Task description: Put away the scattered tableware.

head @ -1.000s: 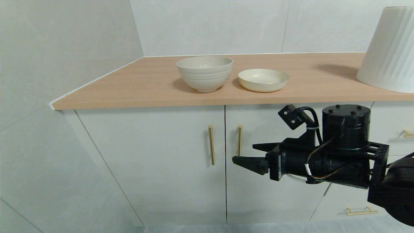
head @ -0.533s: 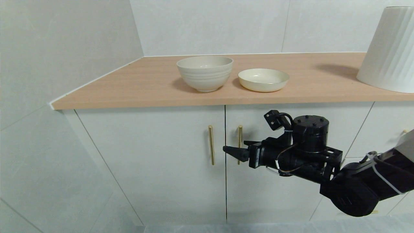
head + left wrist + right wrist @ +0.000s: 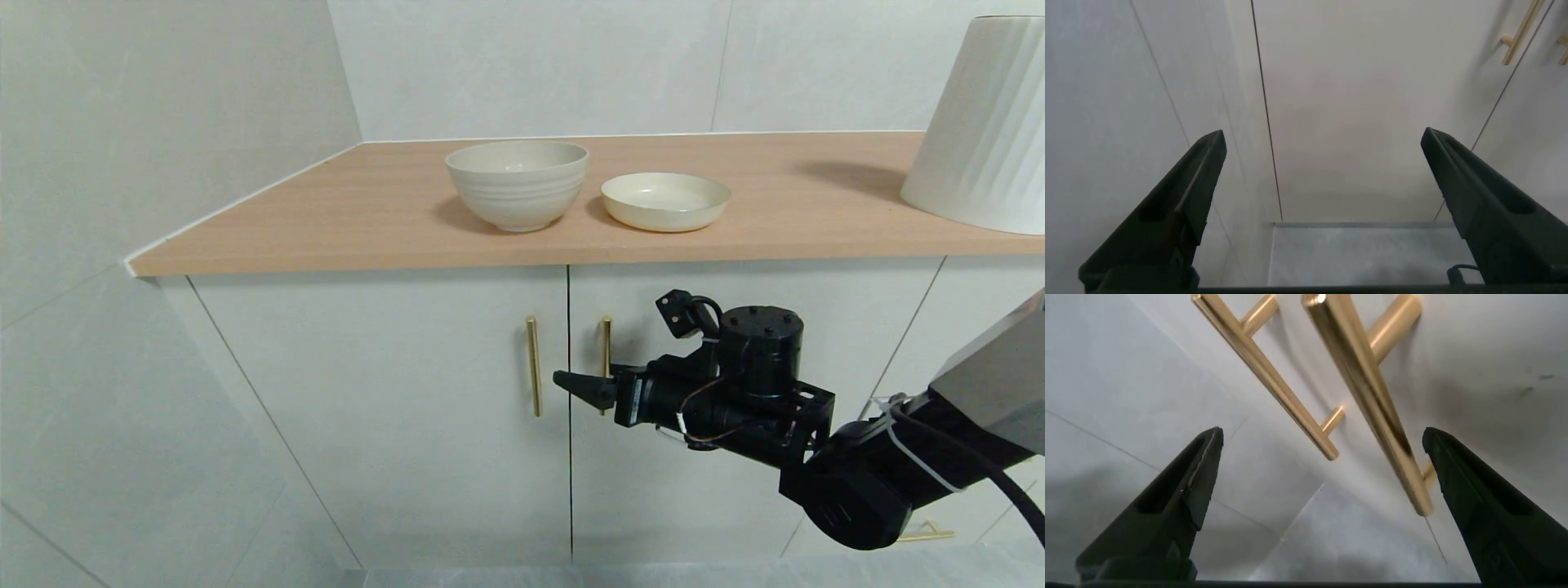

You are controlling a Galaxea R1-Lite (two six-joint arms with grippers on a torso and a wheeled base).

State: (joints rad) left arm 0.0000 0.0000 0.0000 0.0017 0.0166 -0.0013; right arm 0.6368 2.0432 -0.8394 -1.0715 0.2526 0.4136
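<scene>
A deep beige bowl (image 3: 517,184) and a shallow cream dish (image 3: 665,200) stand side by side on the wooden countertop (image 3: 326,229). Below it are two white cabinet doors, each with an upright gold handle, the left door's handle (image 3: 533,366) and the right door's handle (image 3: 605,353). My right gripper (image 3: 592,380) is level with these handles, open, its tips just in front of the right door's handle. In the right wrist view, that handle (image 3: 1368,400) lies between the open fingers of the right gripper (image 3: 1323,457). My left gripper (image 3: 1323,171) is open and holds nothing, facing a white cabinet front low near the floor.
A large white ribbed lampshade (image 3: 984,131) stands on the counter at the far right. A tiled wall closes the left side. A horizontal gold handle (image 3: 918,536) sits low on the right. Another gold handle (image 3: 1523,33) shows in the left wrist view.
My right arm has moved forward and leftward, bringing its open gripper up to the right door's handle. The bowl and dish have stayed put.
</scene>
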